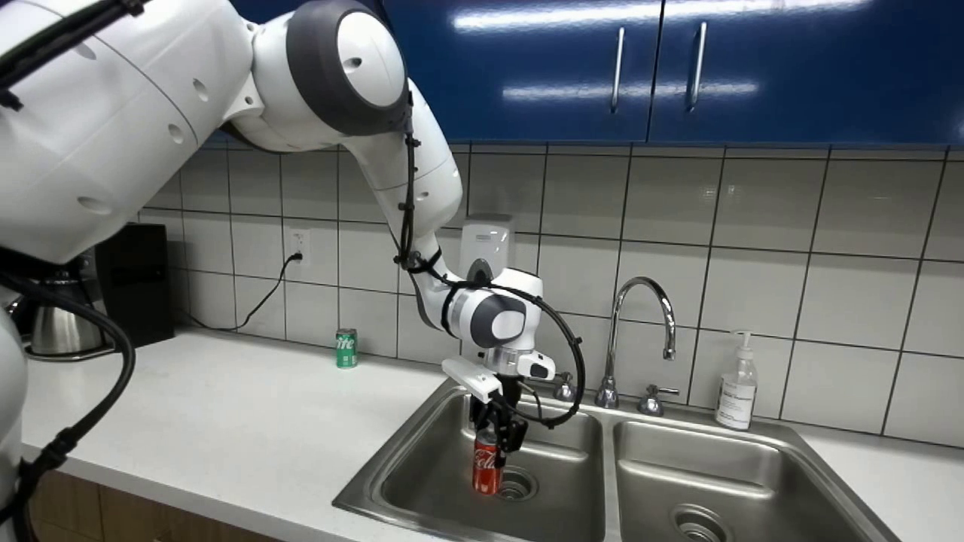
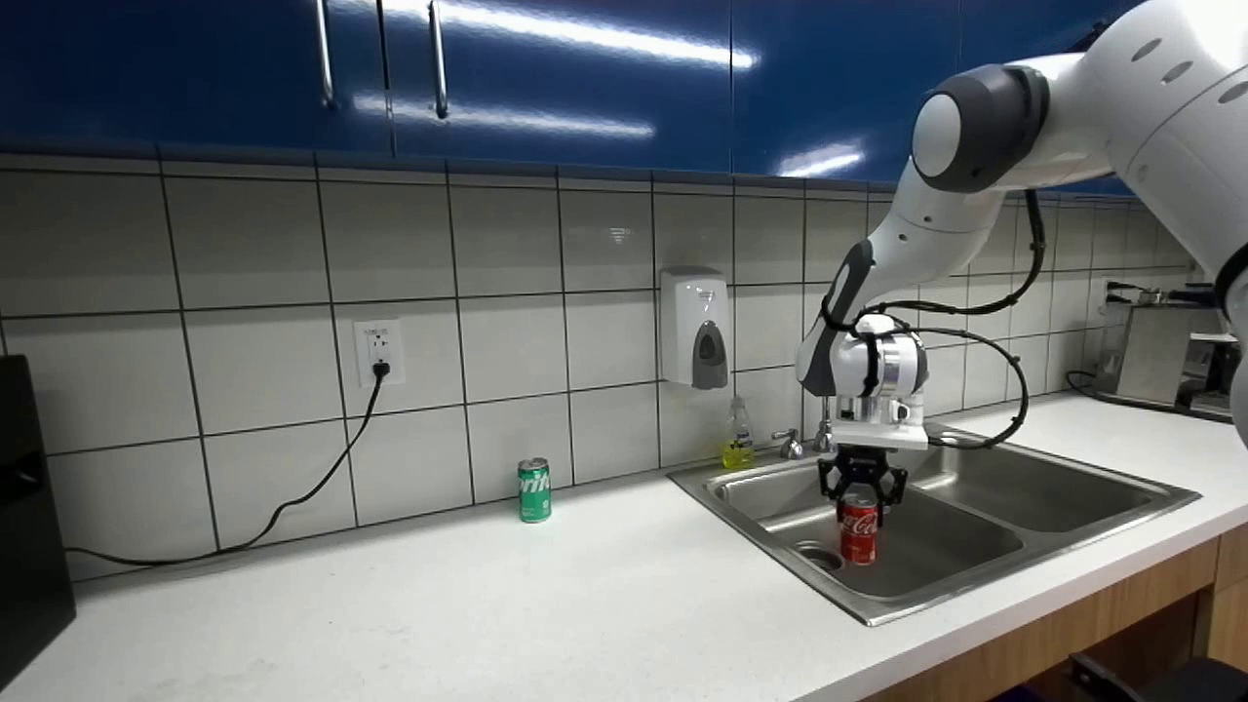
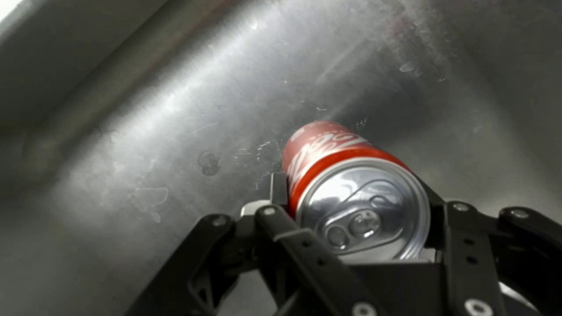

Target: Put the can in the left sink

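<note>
The can (image 1: 486,473) is a small red cola can with a silver lid, upright inside the left sink in both exterior views (image 2: 859,536). The left sink (image 1: 422,482) is a steel basin, also in an exterior view (image 2: 941,546); its round drain is beside the can. My gripper (image 1: 493,443) points down into this basin, also in an exterior view (image 2: 862,502). In the wrist view my gripper (image 3: 355,197) has a finger against each side of the can (image 3: 325,151), near its top. I cannot tell whether the can's base touches the sink floor.
The right basin (image 1: 678,459) lies beyond a steel divider. A tall faucet (image 1: 611,339) stands behind the sinks, with a white soap bottle (image 1: 736,395) to its right. A green can (image 2: 534,490) stands on the white counter (image 2: 468,604) near the wall.
</note>
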